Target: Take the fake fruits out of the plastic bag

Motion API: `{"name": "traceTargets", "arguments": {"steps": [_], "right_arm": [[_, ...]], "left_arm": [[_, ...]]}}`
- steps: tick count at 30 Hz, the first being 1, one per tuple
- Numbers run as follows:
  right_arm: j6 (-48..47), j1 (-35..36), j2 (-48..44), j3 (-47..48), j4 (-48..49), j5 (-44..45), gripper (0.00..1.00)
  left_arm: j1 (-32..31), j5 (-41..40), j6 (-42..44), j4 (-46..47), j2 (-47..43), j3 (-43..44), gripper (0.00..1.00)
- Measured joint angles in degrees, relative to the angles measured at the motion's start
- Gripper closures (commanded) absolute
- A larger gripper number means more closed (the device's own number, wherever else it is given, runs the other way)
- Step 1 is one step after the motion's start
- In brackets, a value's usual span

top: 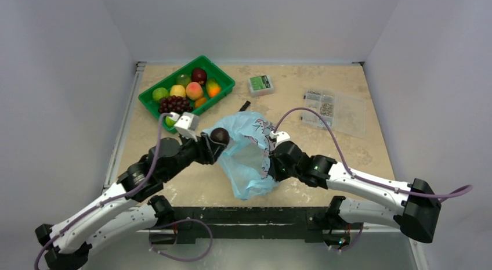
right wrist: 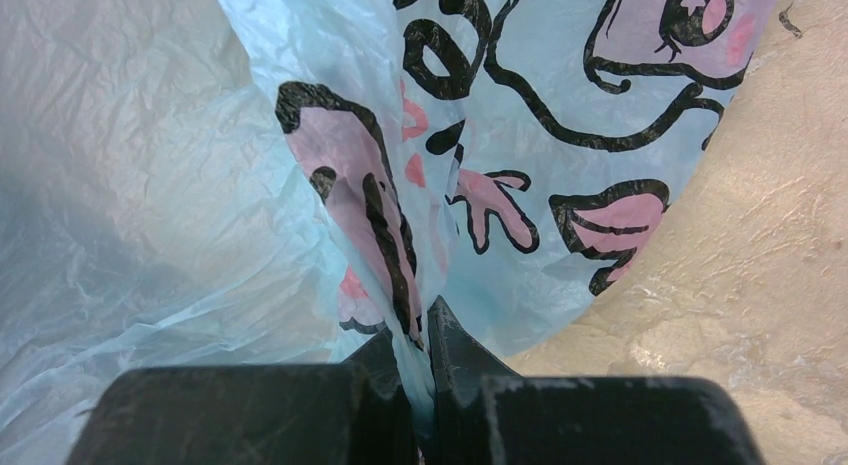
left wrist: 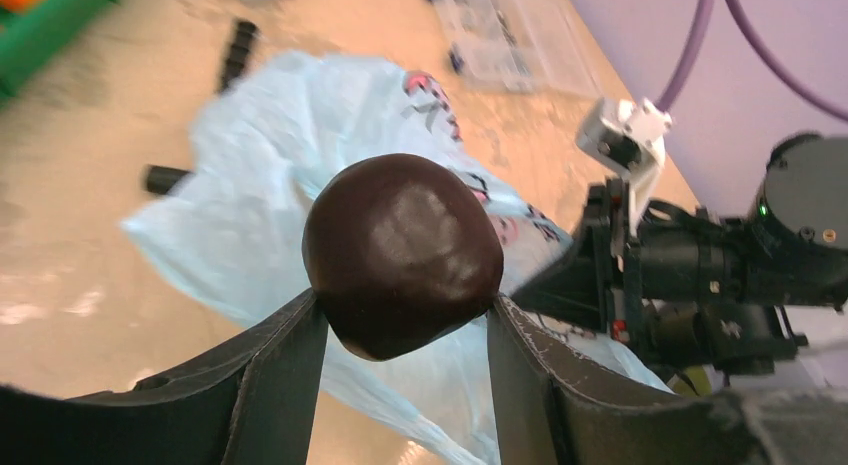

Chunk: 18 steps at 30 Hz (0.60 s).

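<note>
Carrying the dark fruit (top: 219, 135) clear looks to be the step in hand. The left jaws are closed on its two sides, spread only as wide as it is, and it hangs just above the left edge of the bag (top: 249, 159). The bag lies in the middle of the worktop (top: 371, 145), toward the near edge. The right jaws are shut tight on a fold of the bag's printed film.

The likely home is the green tray (top: 220, 71) at the far-left corner, already loaded with fruits (top: 194, 90). To do it well, lift first so the fruit does not drag the thin film, then swing toward that corner and lower into a gap among them before opening. The fruit is round, glossy and gripped at two points only, so slow moves guard against a slip. The right jaws should hold firm, lest the bag follow. Whether more fruit is in the bag cannot be told.
</note>
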Motion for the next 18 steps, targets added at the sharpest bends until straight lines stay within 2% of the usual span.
{"name": "traceTargets", "arguments": {"steps": [3,10,14,18], "right_arm": [[-0.2,0.0,0.4,0.0,0.3,0.0,1.0],[-0.5,0.0,1.1,0.0,0.8,0.0,1.0],[-0.7,0.0,1.2,0.0,1.1,-0.1,1.0],[-1.1,0.0,1.6,0.0,1.7,-0.2,1.0]], "left_arm": [[5.3,-0.9,1.6,-3.9,-4.9,1.3,0.79],[14.0,-7.1,6.1,-8.5,-10.1,4.1,0.85],[22.4,-9.0,8.8,-9.4,-6.9,5.1,0.86],[36.6,-1.9,8.3,-7.1,0.6,5.5,0.87]]}}
